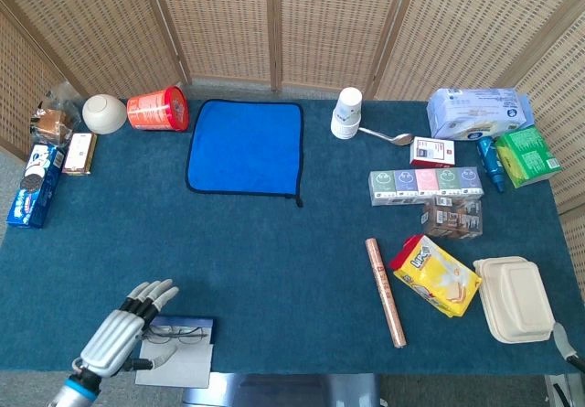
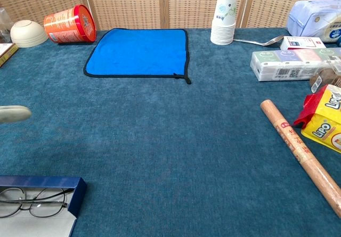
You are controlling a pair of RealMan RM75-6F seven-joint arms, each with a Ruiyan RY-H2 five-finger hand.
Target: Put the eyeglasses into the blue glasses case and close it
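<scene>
Thin wire-framed eyeglasses [image 2: 32, 202] lie in the open rectangular blue glasses case [image 2: 69, 186] on the napped teal surface [image 1: 274, 251]; the left hand's [image 1: 119, 334] spread, empty fingers [image 1: 151, 295] sit just left of them.

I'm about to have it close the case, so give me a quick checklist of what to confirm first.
1. Eyeglasses lie inside the blue glasses case: ok.
2. Case lid shut: not ok, it lies open.
3. Left hand holds nothing, fingers spread: ok.
4. Left hand off the case: ok, it hovers beside it.
5. Eyeglass arms fully folded and inside the rim: cannot tell.
6. Right hand ready: cannot tell, only a tip shows at the frame edge.
</scene>
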